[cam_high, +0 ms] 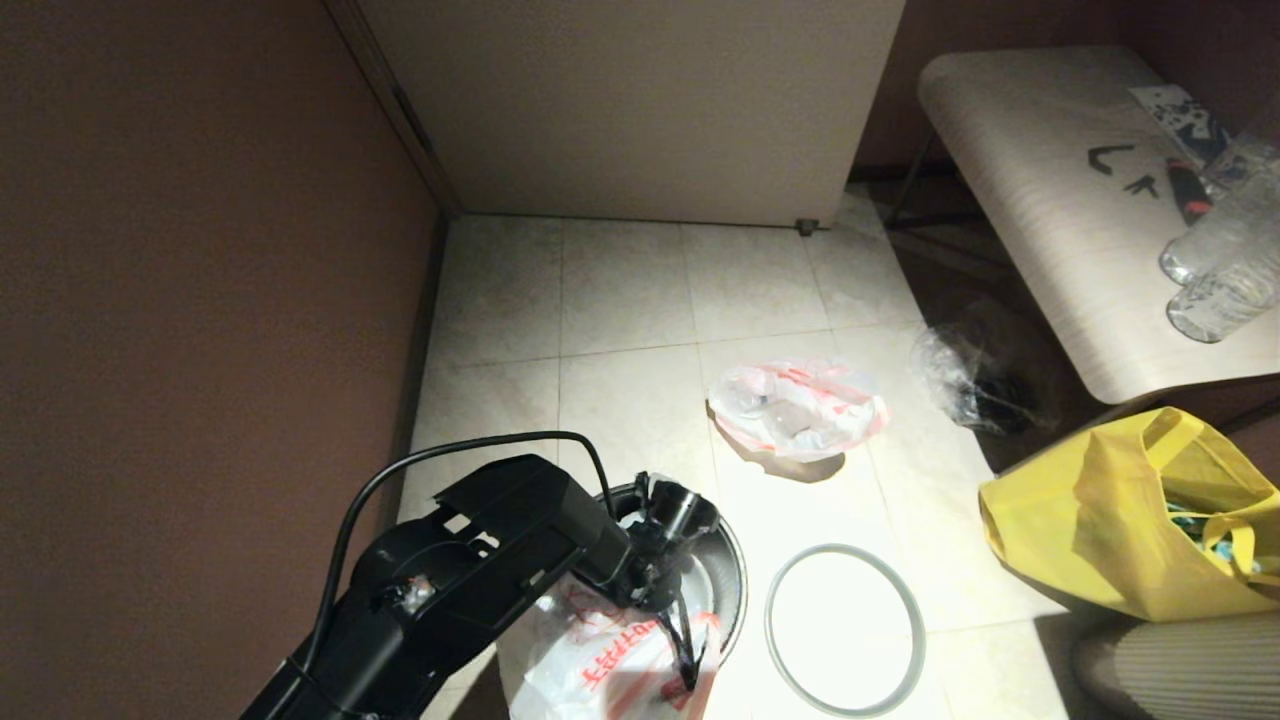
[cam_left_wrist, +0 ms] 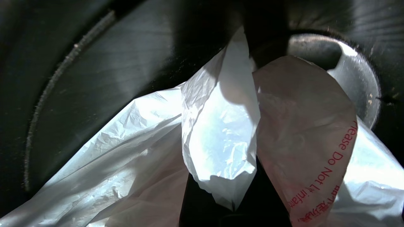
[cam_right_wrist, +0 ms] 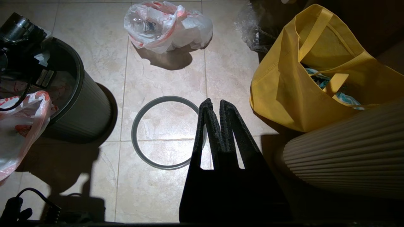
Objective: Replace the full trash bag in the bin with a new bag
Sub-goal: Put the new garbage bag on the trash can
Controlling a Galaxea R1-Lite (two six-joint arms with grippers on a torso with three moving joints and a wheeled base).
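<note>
In the head view, bare pale floor tiles [cam_high: 620, 290] lie open across the centre and upper middle. At lower centre the black arm with the left gripper [cam_high: 685, 655] and a draped white red-printed plastic bag [cam_high: 590, 660] block the round black bin's [cam_high: 735, 590] mouth. At right, a grey ring [cam_high: 845, 628], a yellow fabric tote [cam_high: 1120, 520] and a pale tabletop [cam_high: 1050, 200] crowd the way.

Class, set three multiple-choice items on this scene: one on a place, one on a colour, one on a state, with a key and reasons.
1. Where is the grey ring?
A. on the bin
B. flat on the floor beside the bin
C. in the tote

2. What colour is the fabric tote?
A. yellow
B. blue
C. green

3. What is the left gripper doing?
A. hanging open
B. parked away from the bin
C. shut on the new bag at the bin

Key: 1 B, ring lies on the tiles; 2 A, plainly yellow; 3 C, bag plastic pinched at the bin's mouth.
</note>
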